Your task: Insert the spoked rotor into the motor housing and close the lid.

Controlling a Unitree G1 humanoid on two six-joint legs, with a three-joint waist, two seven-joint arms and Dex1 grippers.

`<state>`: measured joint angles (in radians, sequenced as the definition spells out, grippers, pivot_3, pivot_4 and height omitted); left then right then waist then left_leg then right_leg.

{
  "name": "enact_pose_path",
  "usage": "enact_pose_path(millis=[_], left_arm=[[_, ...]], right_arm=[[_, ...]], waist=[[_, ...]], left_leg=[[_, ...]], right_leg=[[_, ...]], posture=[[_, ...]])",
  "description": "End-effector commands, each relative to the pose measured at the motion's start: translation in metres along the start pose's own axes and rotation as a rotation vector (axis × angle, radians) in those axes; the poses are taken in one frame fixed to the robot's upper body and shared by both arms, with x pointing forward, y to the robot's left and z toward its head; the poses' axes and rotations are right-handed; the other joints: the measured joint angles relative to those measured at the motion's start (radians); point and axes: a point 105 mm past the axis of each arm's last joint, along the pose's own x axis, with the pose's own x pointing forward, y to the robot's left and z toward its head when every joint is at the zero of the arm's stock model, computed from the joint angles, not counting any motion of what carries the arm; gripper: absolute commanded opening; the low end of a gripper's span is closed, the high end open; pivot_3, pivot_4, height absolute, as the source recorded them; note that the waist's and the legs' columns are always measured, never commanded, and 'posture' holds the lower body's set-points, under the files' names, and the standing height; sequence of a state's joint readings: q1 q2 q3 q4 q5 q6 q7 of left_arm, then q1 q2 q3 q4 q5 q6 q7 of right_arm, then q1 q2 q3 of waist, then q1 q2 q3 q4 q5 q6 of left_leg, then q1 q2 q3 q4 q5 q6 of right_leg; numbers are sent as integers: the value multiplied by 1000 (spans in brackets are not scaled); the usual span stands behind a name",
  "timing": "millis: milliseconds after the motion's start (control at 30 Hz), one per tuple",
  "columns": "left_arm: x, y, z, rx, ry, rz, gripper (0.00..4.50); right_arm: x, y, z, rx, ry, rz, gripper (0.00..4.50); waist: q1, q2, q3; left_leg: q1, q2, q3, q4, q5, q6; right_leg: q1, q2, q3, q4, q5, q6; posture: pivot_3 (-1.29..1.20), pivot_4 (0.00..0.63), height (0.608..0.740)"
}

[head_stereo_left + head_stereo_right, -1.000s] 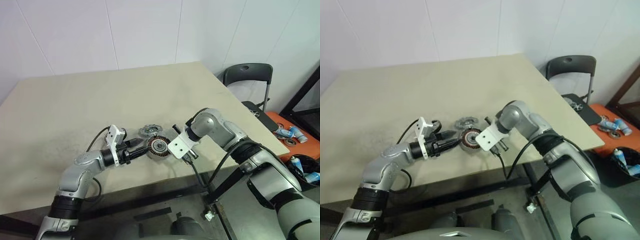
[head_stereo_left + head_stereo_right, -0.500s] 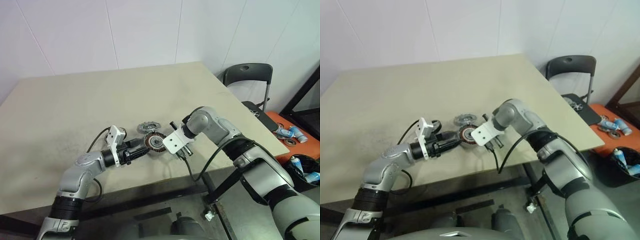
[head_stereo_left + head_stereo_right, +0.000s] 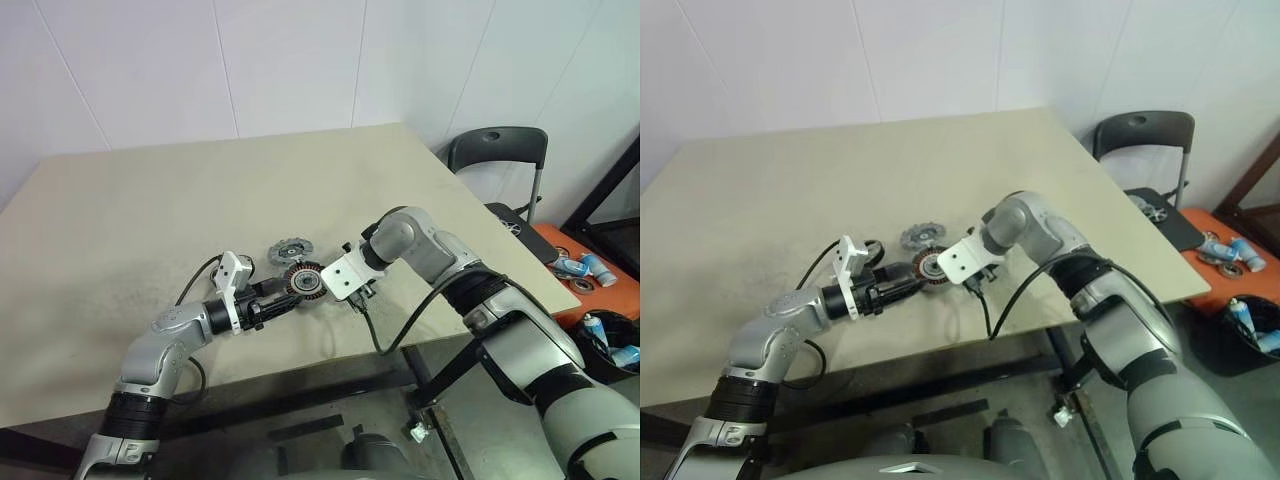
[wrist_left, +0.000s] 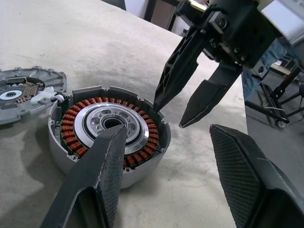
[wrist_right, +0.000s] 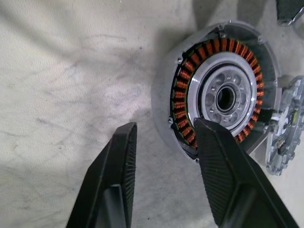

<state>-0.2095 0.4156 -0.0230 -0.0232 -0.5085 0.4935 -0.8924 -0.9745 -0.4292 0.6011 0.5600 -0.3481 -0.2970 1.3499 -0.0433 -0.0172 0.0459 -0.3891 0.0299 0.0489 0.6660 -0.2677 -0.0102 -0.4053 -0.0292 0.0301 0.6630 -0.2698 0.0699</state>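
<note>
Both hands [image 4: 194, 116] open, flanking housing [image 4: 110, 133] rim

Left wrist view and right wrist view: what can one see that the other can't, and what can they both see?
Left wrist view: the left gripper, open, and the right gripper, open too, its tips close to the rim of the motor housing. Black metal frames stand past the table's edge.
Right wrist view: it looks almost straight down into the housing, with a wide stretch of scuffed table beside it.
Both: the housing's copper windings, and the lid lying next to it.
</note>
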Motion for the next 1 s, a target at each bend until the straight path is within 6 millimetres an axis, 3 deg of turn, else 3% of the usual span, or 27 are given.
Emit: enact_pose_path(millis=[33, 133, 267, 433, 533, 667, 800, 1000], left_arm=[[-4, 1, 21, 59, -40, -9, 2974], [-15, 0, 40, 69, -87, -10, 2974], [-41, 6, 70, 143, -137, 61, 2974], [-70, 18, 92, 253, -148, 200, 2974], [-87, 23, 88, 445, -38, 294, 2974], [-91, 26, 83, 710, 66, 334, 2974], [-86, 29, 71, 756, 65, 335, 2974], [-80, 29, 31, 774, 123, 312, 2974]], right_arm=[[-28, -13, 11, 66, -83, -99, 1997], [-46, -22, 24, 208, -212, -202, 1997], [-73, -47, 30, 543, -443, -540, 1997], [-71, -38, 14, 798, -471, -753, 1997], [-58, -25, 10, 891, -461, -803, 1997], [-46, -15, 10, 924, -435, -803, 1997], [-45, -15, 4, 922, -404, -813, 1997], [-43, -15, 0, 931, -395, -823, 1997]], waist=[[1, 0, 0], [1, 0, 0], [-1, 0, 0], [3, 0, 0], [-1, 0, 0], [-1, 1, 0], [0, 1, 1], [0, 1, 1]], left_leg=[[0, 0, 0, 0, 0, 0], [0, 0, 0, 0, 0, 0], [0, 1, -1, 0, 0, 0], [-1, 1, -2, -1, 0, -1], [-2, -1, 0, -2, 0, -1], [-3, -2, 1, -4, 0, -1], [-2, -2, 2, -4, 0, -1], [-3, -3, 4, -5, 0, -1]], right_leg=[[0, 0, 0, 0, 0, 0], [0, 0, 0, 0, 0, 0], [-1, -2, 0, 0, 0, -1], [-1, -4, 0, 0, -1, -3], [-3, -7, 0, 0, -2, -5], [-4, -8, 1, -1, -2, -5], [-4, -10, -1, -1, -3, -7], [-4, -12, -3, -2, -2, -6]], posture=[[0, 0, 740], [0, 0, 740], [0, 0, 740], [0, 0, 740], [0, 0, 740], [0, 0, 740], [0, 0, 740], [0, 0, 740]])
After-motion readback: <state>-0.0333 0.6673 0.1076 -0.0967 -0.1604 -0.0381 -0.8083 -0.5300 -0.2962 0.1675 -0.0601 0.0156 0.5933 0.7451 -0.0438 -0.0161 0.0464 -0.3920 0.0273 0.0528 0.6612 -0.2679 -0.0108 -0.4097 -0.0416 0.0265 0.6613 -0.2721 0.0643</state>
